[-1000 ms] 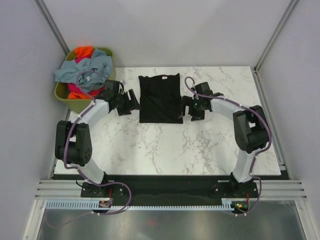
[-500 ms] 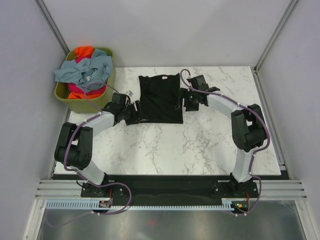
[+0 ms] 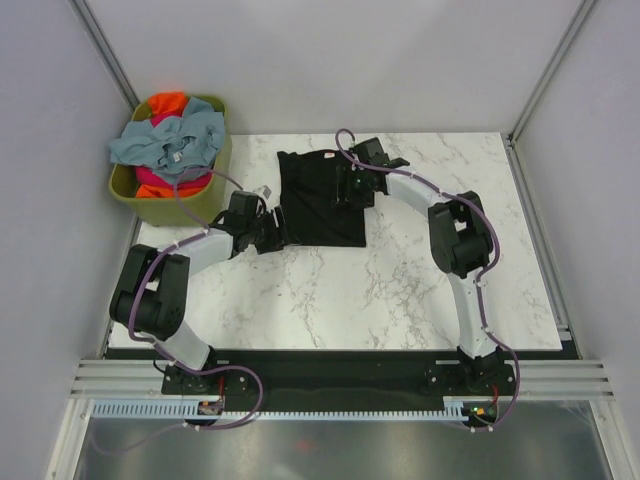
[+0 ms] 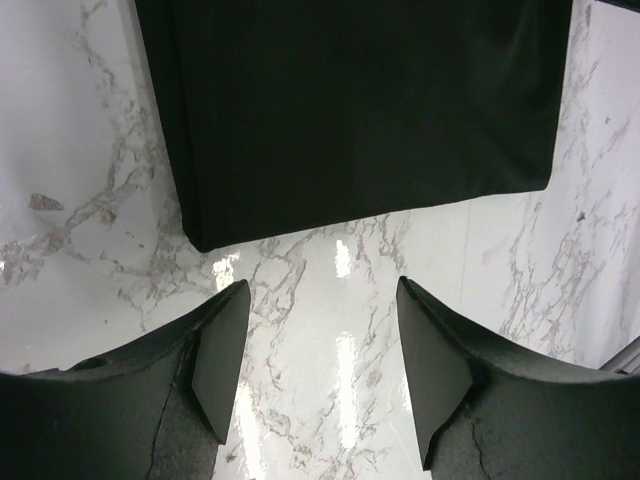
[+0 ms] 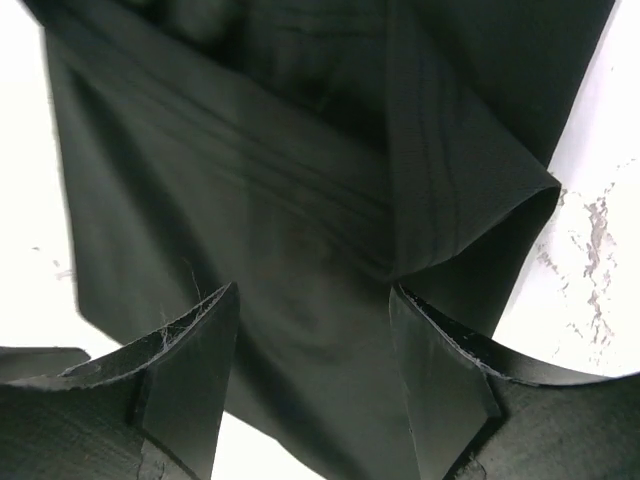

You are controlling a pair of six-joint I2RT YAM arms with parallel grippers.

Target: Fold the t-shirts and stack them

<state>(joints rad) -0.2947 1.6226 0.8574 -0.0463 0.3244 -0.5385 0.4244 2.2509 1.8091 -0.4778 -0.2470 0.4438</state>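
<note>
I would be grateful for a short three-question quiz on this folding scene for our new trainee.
1. True or false: the plain black t-shirt lies inside the olive-green plastic basket.
2. Which gripper has black cloth between its open fingers? A. the left one B. the right one C. both
3. What colour is the topmost shirt in that basket?

Key
1. False: it lies flat on the white marble table.
2. B: the right gripper straddles a raised fold, while the left gripper is over bare marble, short of the shirt's corner.
3. The grey-blue shirt lies on top.
</note>
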